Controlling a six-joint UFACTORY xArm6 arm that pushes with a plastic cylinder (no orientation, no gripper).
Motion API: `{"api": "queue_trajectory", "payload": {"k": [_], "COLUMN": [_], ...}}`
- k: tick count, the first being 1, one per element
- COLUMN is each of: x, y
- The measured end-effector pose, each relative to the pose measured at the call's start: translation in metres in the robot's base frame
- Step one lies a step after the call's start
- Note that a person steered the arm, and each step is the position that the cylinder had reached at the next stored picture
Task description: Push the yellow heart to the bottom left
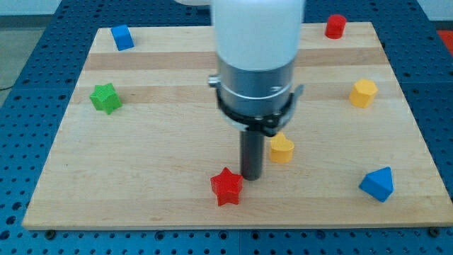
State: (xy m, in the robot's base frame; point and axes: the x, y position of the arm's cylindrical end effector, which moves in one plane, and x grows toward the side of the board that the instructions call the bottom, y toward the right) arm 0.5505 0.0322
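A yellow block, whose heart shape is hard to make out, sits on the wooden board a little right of centre and low in the view. My tip rests on the board just to its lower left, close beside it; whether they touch I cannot tell. A red star lies just left of and below my tip. The arm's white and grey body hides the board's middle above the rod.
A blue cube is at the top left, a green star at the left, a red cylinder at the top right, a yellow hexagon at the right and a blue block at the bottom right.
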Motion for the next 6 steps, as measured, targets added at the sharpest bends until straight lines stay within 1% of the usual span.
{"api": "queue_trajectory", "payload": {"k": [1, 2, 3, 6], "x": [-0.001, -0.011, -0.030, -0.069], "y": [0.045, 0.056, 0.056, 0.050]}}
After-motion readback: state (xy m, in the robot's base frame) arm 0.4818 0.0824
